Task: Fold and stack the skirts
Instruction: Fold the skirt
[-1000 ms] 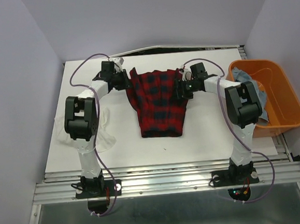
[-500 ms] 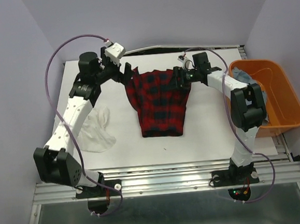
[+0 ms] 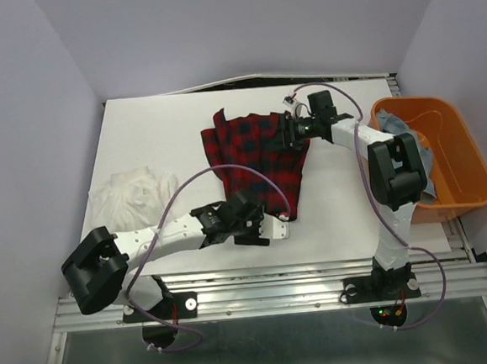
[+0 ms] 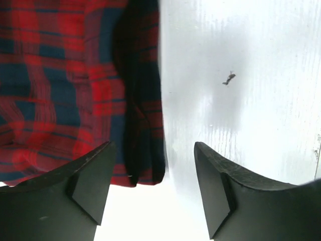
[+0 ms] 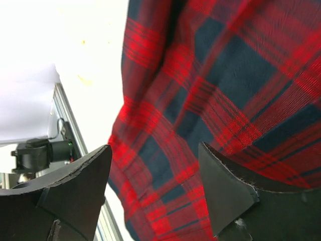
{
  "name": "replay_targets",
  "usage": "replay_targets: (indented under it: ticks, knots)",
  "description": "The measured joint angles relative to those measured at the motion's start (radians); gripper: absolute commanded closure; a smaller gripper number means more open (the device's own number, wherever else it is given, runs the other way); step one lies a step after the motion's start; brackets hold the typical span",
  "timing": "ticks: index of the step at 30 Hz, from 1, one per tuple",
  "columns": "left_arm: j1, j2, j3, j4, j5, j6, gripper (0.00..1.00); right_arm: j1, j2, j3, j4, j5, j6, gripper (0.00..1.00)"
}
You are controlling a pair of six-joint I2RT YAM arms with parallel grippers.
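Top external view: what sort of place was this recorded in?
Probably a robotics lab work cell, not a home: a white tabletop boxed in by plain pale walls, two robot arms bolted to a grooved aluminium rail, plus an orange plastic tub and a red-and-black plaid skirt as props.

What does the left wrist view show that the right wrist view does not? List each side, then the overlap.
Only the left wrist view: the plaid skirt ending at a dark folded edge, a broad bare stretch of white table beside it, and a small dark speck on that surface.
Only the right wrist view: a metal edge rail and a black fitting beside it.
Both: red-and-black plaid cloth under open fingers, the left gripper and the right gripper alike, plus some white tabletop.
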Motion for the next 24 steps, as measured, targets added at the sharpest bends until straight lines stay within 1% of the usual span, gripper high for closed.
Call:
replay_targets:
  ticks: [2, 6, 9, 10, 11, 12, 13, 16, 17, 18, 19, 23, 24]
  knots:
    - [-0.053, 0.011, -0.024, 0.037, -0.057, 0.006, 0.20, 0.011, 0.018, -0.025, 0.008, 0.000, -0.005, 0.26]
    - [-0.098, 0.079, -0.052, 0.155, -0.152, 0.012, 0.20, 0.027, 0.075, -0.060, 0.014, 0.003, -0.024, 0.27]
    - [-0.104, 0.171, -0.058, 0.231, -0.206, 0.012, 0.25, 0.034, 0.106, -0.083, 0.013, 0.002, -0.042, 0.27]
    - [-0.106, 0.201, -0.058, 0.270, -0.233, 0.016, 0.29, 0.034, 0.109, -0.084, 0.014, 0.000, -0.050, 0.28]
    - [-0.106, 0.218, -0.057, 0.306, -0.240, 0.018, 0.35, 0.034, 0.109, -0.084, 0.014, 0.000, -0.056, 0.28]
    - [-0.106, 0.228, -0.057, 0.322, -0.251, 0.023, 0.38, 0.034, 0.109, -0.084, 0.015, 0.000, -0.066, 0.29]
    - [-0.106, 0.246, -0.058, 0.355, -0.261, 0.026, 0.47, 0.034, 0.110, -0.084, 0.014, 0.000, -0.074, 0.29]
    - [-0.106, 0.288, -0.060, 0.414, -0.291, 0.043, 0.64, 0.034, 0.115, -0.084, 0.014, 0.007, -0.106, 0.31]
    - [-0.106, 0.304, -0.058, 0.426, -0.301, 0.046, 0.72, 0.033, 0.118, -0.084, 0.013, 0.008, -0.118, 0.32]
    - [-0.106, 0.319, -0.057, 0.437, -0.314, 0.055, 0.75, 0.032, 0.120, -0.084, 0.013, 0.008, -0.124, 0.32]
    - [-0.105, 0.332, -0.051, 0.444, -0.318, 0.056, 0.83, 0.032, 0.120, -0.084, 0.012, 0.008, -0.132, 0.32]
    - [-0.100, 0.337, -0.043, 0.432, -0.319, 0.053, 1.00, 0.032, 0.120, -0.086, 0.011, 0.008, -0.158, 0.33]
    - [-0.098, 0.336, -0.032, 0.412, -0.314, 0.049, 1.00, 0.032, 0.116, -0.091, 0.011, 0.007, -0.163, 0.32]
